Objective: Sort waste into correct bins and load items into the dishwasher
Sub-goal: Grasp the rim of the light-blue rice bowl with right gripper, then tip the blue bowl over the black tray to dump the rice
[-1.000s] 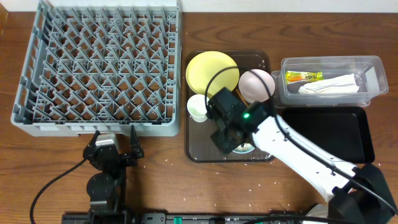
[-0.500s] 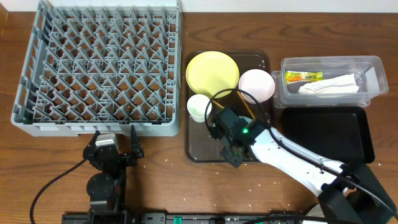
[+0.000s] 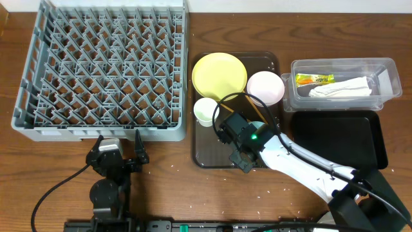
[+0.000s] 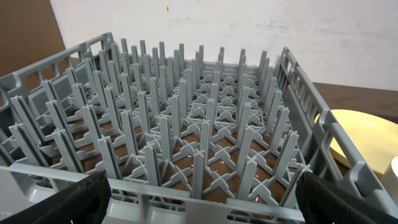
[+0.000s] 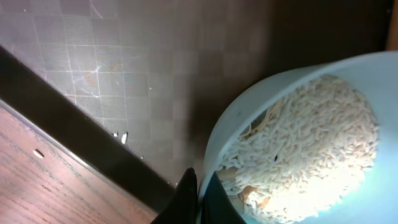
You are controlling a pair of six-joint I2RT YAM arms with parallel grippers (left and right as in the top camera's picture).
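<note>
right claw [image 5: 198, 190] nearly closed, apparently pinching bowl [image 5: 219, 146] at near rim | rice [image 5: 305, 137] and bowl extend beyond it, on tray [image 5: 124, 74] | left claw [image 4: 205, 202] wide open, empty, at rack [image 4: 199, 124]

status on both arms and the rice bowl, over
Left gripper open, facing dish rack. Right gripper jaws shut on light-blue bowl rim, rice inside. Chopsticks close by.

1. The dish rack [image 3: 103, 64] was plain grey.
2. The plate [image 3: 219, 74] was yellow, the cup [image 3: 205, 111] white.
3. The bowl [image 5: 348, 71] was light blue, its rice [image 5: 305, 146] white.
4. The tray [image 5: 112, 62] was dark brown with a faint checked texture.
5. The sachet [image 3: 314, 79] was green and yellow; one tub [image 3: 335, 138] glossy black.
</note>
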